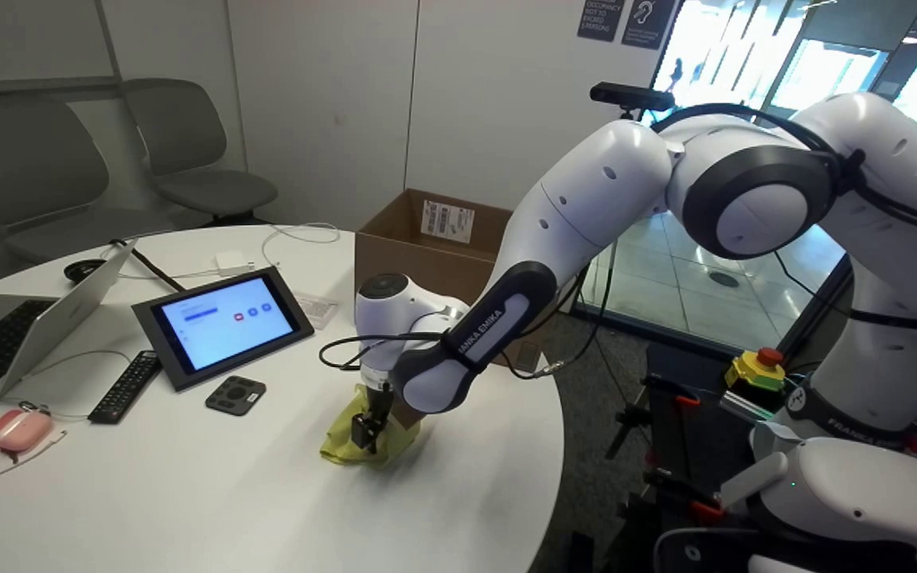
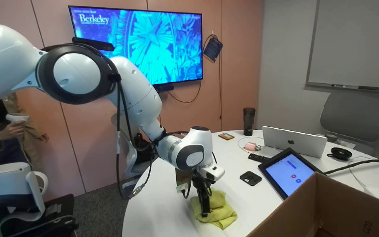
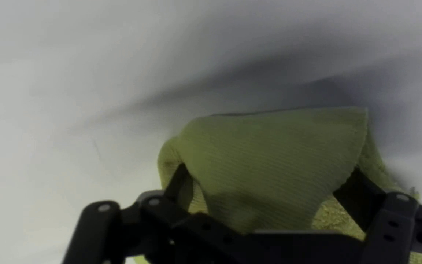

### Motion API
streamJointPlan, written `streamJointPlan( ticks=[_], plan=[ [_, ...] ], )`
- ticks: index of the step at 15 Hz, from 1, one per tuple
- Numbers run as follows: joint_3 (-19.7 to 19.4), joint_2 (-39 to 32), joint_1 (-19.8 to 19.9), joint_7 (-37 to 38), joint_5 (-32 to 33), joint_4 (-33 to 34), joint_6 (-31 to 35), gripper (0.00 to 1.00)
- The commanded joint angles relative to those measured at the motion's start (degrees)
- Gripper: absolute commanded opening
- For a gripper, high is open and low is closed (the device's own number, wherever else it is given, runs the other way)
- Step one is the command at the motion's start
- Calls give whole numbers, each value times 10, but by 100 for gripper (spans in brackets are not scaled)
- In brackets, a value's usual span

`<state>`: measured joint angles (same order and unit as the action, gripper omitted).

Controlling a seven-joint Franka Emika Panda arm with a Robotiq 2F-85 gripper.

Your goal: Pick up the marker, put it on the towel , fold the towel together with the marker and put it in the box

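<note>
There is one table (image 1: 212, 493), one towel (image 2: 221, 212), one box (image 1: 419, 263), one laptop (image 2: 294, 141), one tablet (image 1: 228, 322), one tumbler (image 2: 249, 121) — and, in an exterior view, there are two chairs (image 1: 180, 127), two signs (image 1: 646, 22).

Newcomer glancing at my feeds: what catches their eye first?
Probably the big white arm, bent over the table, its fingers spread either side of a fold in the yellow-green towel. Next, likely the bright blue screen on the wall in an exterior view, and the open cardboard box standing on the table.

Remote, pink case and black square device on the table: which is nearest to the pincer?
The black square device beside the tablet; in both exterior views the remote and pink case lie farther from the pincer.
</note>
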<state>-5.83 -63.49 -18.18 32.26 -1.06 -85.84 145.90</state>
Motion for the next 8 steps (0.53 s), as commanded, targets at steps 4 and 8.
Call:
streamJointPlan(
  ticks=[4,8],
  plan=[
    [-5,-51,1,25,-8,65,-5,100],
    [-1,-54,3,29,-10,80,-13,86]
  ],
)
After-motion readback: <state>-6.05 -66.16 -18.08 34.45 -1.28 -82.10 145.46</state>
